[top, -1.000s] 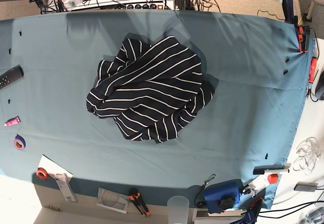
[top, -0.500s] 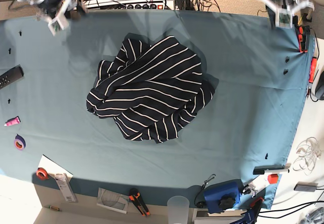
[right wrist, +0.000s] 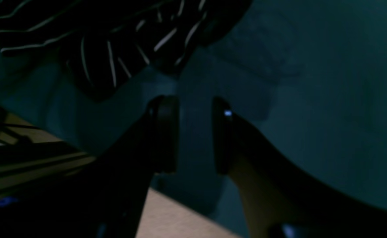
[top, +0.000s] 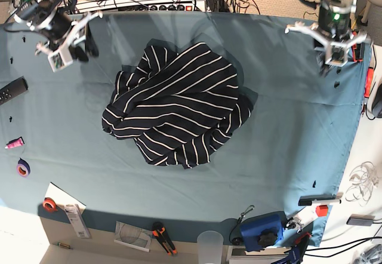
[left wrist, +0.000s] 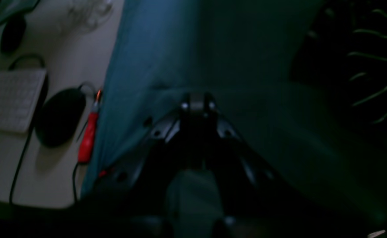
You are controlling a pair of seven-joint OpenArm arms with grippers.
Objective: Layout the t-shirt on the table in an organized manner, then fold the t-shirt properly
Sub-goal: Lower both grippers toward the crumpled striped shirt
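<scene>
**Striped t-shirt lies bunched mid-counter, both arms at the far corners**

Along the near edge of the counter (top: 286, 156), on its bare white rim, sit small odds and ends: an orange-handled tool (top: 163, 238), a clear plastic cup (top: 209, 243) and a blue device (top: 262, 230). To the left, on the teal cloth, lie a roll of purple tape (top: 22, 168) and a pink marker (top: 14, 143), with a black remote (top: 12, 90) further up that side.

The t-shirt (top: 177, 105) rests in the middle of the counter, well apart from both arms. It is a rumpled heap rather than a flat garment: dark navy, close to black, with thin white stripes spaced widely. The stripes run in several directions because the fabric is folded over itself, with thick overlapping folds at the near and left sides. No sleeve or collar can be told apart.

At the far left corner hangs the right gripper (top: 59, 52); its jaws stand parted with nothing between them, over bare cloth, and the wrist view shows the shirt's striped edge (right wrist: 114, 39) just beyond. At the far right corner the left gripper (top: 334, 52) hovers near the counter's edge, jaws clenched and holding nothing; its dim wrist view shows a red-handled tool (left wrist: 88, 138), a dark mouse (left wrist: 59, 115) and a white keyboard (left wrist: 11, 99) beside the cloth
</scene>
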